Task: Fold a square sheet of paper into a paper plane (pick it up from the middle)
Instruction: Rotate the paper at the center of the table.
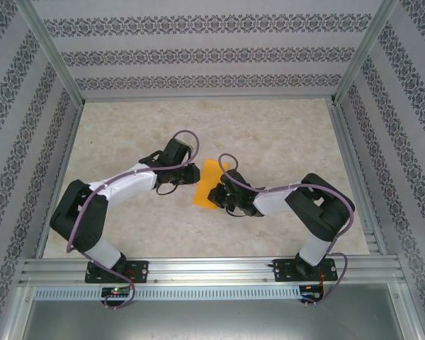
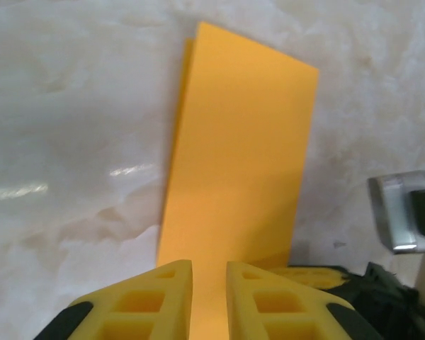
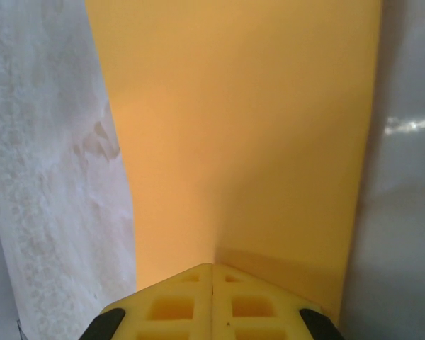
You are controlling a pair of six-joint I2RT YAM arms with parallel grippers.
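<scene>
The square sheet of paper [image 1: 205,184], folded into a strip running near-to-far, sits mid-table between the arms. The right gripper [image 3: 212,273] presses its shut fingertips on top of the sheet; the left gripper [image 2: 209,283] stands slightly parted at its left edge.

Thin orange paper sheet [image 2: 237,149], plain and unmarked, lying flat as a long narrow rectangle on the pale cream marbled tabletop [image 2: 71,106]. Its long axis runs away from the camera, leaning slightly right. A second orange layer peeps out along the upper left edge, so the sheet is doubled over. At the bottom edge is the left tool [image 2: 209,273], with two yellow ribbed fingers [image 2: 159,297] on black bases, parted by a narrow gap in which orange shows; contact with the paper cannot be told. At the right edge is a silver-grey metal block [image 2: 404,212] above black hardware [image 2: 382,301], with a yellow strip [image 2: 315,275] just beside the sheet's near right corner.
</scene>
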